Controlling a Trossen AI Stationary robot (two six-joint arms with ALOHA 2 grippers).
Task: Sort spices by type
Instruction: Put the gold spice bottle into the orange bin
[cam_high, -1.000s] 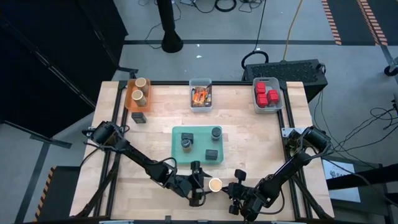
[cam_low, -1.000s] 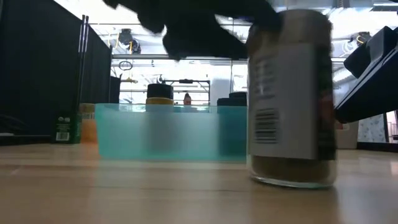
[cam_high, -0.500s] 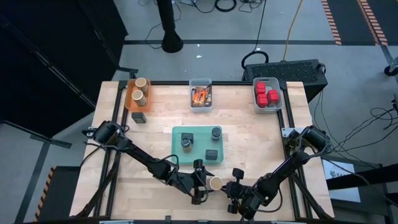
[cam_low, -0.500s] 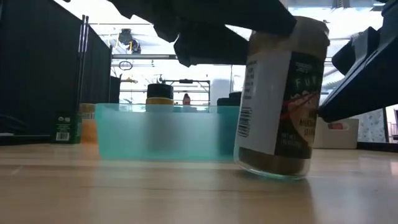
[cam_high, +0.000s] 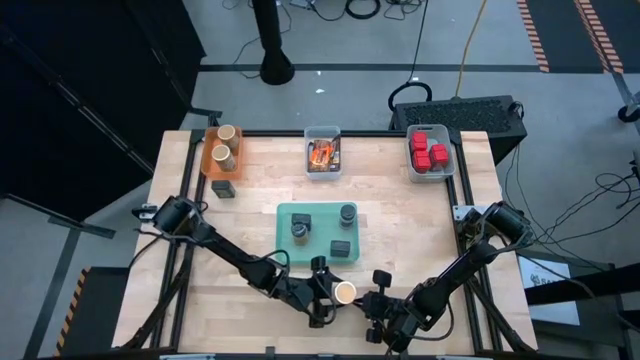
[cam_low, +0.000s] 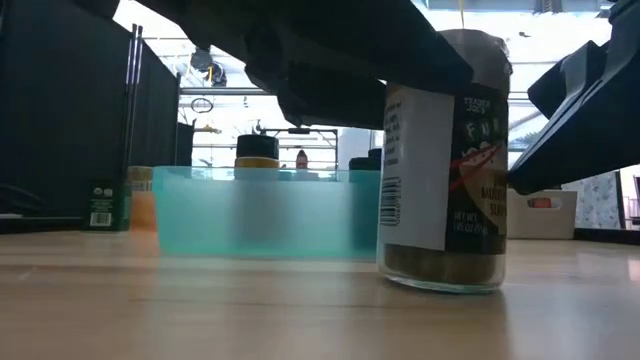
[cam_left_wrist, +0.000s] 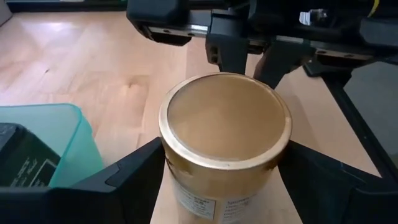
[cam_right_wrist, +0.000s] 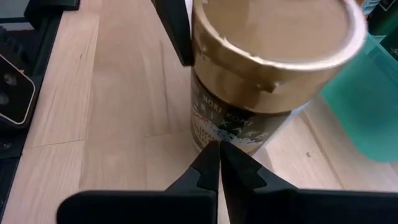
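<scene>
A tan round jar with a gold lid (cam_high: 345, 292) stands near the table's near edge, in front of the teal tray (cam_high: 316, 213). It also stands in the right half of the low view (cam_low: 445, 170). My left gripper (cam_left_wrist: 224, 171) is part open around the jar (cam_left_wrist: 225, 118). My right gripper (cam_right_wrist: 217, 155) is shut, and its tips point at the jar's lower wall (cam_right_wrist: 230, 127) from the table's right. I cannot tell whether they touch it. My left gripper pinches the tan jar between its two fingers (cam_left_wrist: 134, 171), on the wall just under the lid (cam_left_wrist: 181, 194). The fingers come slanting down from the table's left, one on each side. The jar stands upright with its base (cam_low: 440, 280) on the table.
The teal tray holds four dark jars and blocks (cam_high: 300, 229). Along the far edge stand an orange bin with tan jars (cam_high: 222, 150), a clear bin with orange-red packets (cam_high: 322, 153) and a bin of red cubes (cam_high: 430, 152). A dark block (cam_high: 224, 188) sits by the orange bin.
The jar, in my left gripper, has turned about its upright axis, so another side of its label faces the near edge. It tipped for a moment, stands upright again, and has slid slightly toward the teal tray.
</scene>
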